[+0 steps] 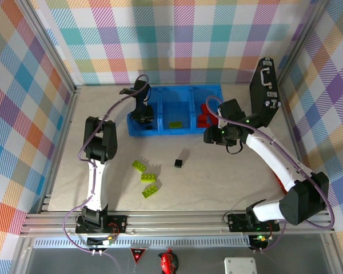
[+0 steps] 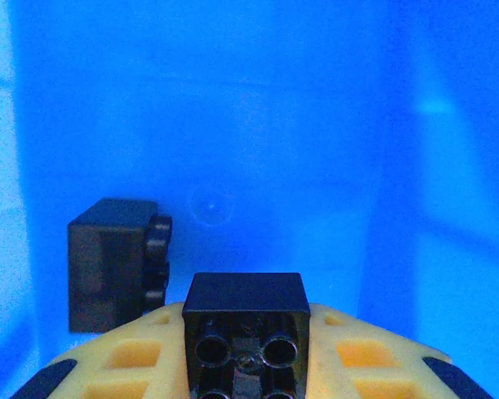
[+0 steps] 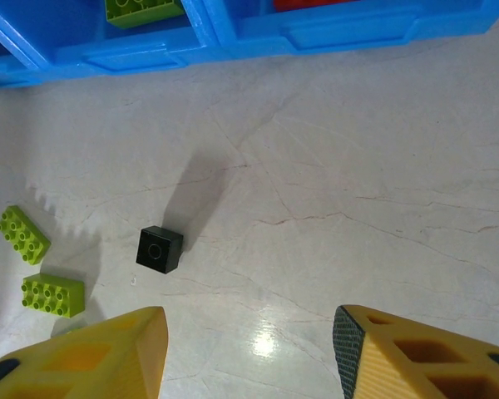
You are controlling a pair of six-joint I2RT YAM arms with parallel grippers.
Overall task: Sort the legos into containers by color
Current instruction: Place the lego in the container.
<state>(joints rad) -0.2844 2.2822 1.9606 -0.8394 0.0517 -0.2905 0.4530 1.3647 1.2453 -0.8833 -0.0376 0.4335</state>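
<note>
- Black briefcase: stood at the right rear, near your blue tray.
- Tray: held red legos in the right compartment and 1 green brick in the middle.
- Your left gripper: sat in the left compartment, clamped on the held black cube, its studs facing the camera. The lying black cube pointed its studs right.
- Your right gripper: hung with jaws apart behind and to the right of the loose black cube.
- 3 table green bricks: lay left of it.

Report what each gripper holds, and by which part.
Left gripper pinches a black brick by its two opposite sides, over a blue compartment. Right gripper is open and holds nothing.

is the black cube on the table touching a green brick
No, the black cube lies clear of the nearest green brick.
</note>
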